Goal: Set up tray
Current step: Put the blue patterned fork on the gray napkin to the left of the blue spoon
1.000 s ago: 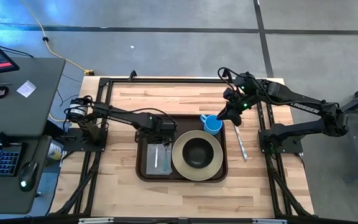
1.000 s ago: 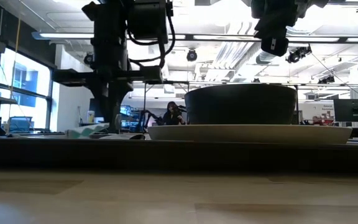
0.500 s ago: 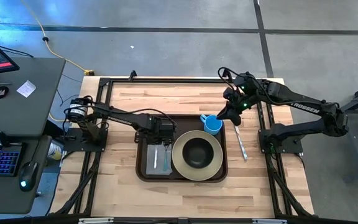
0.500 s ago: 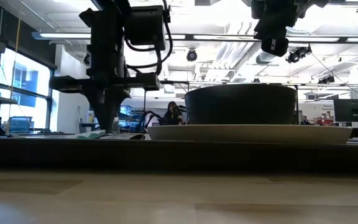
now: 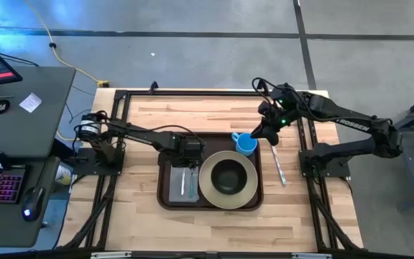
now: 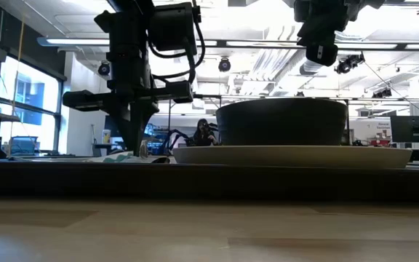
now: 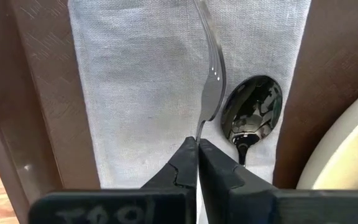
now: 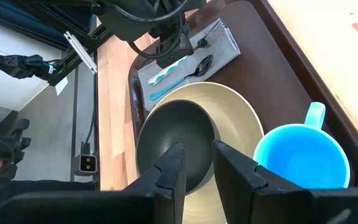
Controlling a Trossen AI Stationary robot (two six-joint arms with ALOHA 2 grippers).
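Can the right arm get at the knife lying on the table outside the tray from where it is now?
Probably yes. The right gripper hangs open and empty by the blue cup, and the knife lies on bare wood just beyond the tray on that arm's side, with nothing on or against it.

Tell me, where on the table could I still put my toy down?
The bare wood in front of the tray is free, and the strip behind it between the arms. The tray itself is crowded: napkin, plate, bowl, blue cup.
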